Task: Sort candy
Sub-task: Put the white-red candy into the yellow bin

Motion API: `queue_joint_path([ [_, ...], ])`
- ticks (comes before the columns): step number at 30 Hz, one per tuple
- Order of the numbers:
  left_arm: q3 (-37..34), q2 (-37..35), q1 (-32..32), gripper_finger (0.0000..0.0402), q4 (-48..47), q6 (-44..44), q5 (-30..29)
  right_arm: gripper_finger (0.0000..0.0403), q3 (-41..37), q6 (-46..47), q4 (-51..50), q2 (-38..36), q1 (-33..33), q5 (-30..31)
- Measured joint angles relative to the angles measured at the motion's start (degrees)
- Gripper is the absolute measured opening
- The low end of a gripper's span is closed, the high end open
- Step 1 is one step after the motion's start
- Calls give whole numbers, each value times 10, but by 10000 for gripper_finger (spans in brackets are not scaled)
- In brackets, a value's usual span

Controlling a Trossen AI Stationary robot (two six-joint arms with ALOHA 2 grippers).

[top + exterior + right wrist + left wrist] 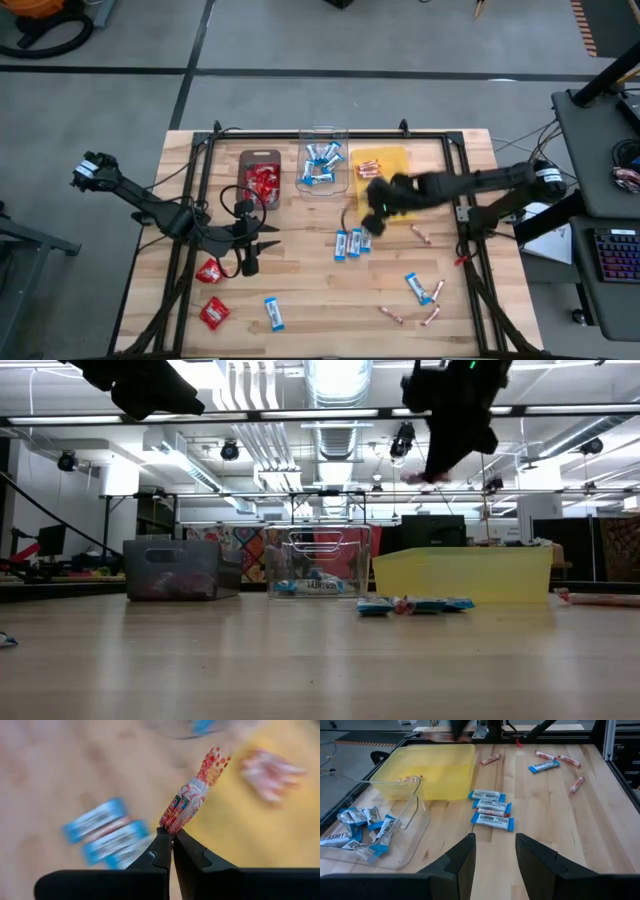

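Observation:
My right gripper [172, 836] is shut on one end of a pinkish-copper stick candy [192, 800]. It hangs high over the front edge of the yellow tray [392, 158], which holds a few sticks. A cluster of blue-and-white bars [352, 243] lies just in front of that tray. My left gripper [250, 260] stands open over the left-middle of the table with nothing between its fingers [462, 860]. Red packets [208, 270] lie near it. More sticks [420, 235] and a blue bar [417, 288] lie at the front right.
The dark tray [246, 160] holds red packets and the clear tray [322, 140] holds blue bars; both stand at the back, left of the yellow tray. A black metal frame [465, 215] borders the wooden table. A red packet [214, 313] and a blue bar [274, 313] lie at the front left.

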Motion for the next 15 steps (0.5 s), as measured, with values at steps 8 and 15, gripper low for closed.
queue_joint_path([
  [8,0,0,0,123,0,0,0,8,-51,-54,-21,6,-219,0],
  [15,0,0,0,123,1,0,0,9,-117,-108,62,21,-307,-1],
])
